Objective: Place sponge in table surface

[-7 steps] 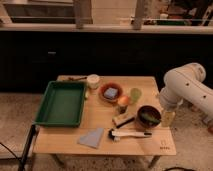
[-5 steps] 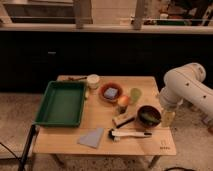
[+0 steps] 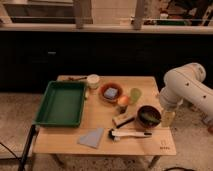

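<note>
The table surface (image 3: pixel 60 141) is a light wooden rectangular top with a small dark mark (image 3: pixel 164 146) near its front right corner. The white robot arm (image 3: pixel 186 89) curves in from the right and descends at the table's right edge. A green tray (image 3: pixel 61 103) lies on the left half of the table. A flat grey-blue cloth (image 3: pixel 92 137) lies near the front edge, right of the tray's near corner. A dark bowl (image 3: pixel 149 116) stands toward the right side, and a reddish-brown bowl (image 3: pixel 111 93) stands near the table's middle rear. A brush (image 3: pixel 129 134) with a dark head and white handle lies between the cloth and the dark bowl. The gripper (image 3: pixel 167 117) hangs at the arm's lower end, just beside the dark bowl; its degree of opening cannot be told, and nothing is seen in its hold. A tan block (image 3: pixel 121 119) lies left of the dark bowl. A white cup (image 3: pixel 93 80) and a green cup (image 3: pixel 135 94) flank the reddish-brown bowl. The sponge (image 3: pixel 111 92), a small light-blue block, rests inside the reddish-brown bowl, well apart from the gripper.
</note>
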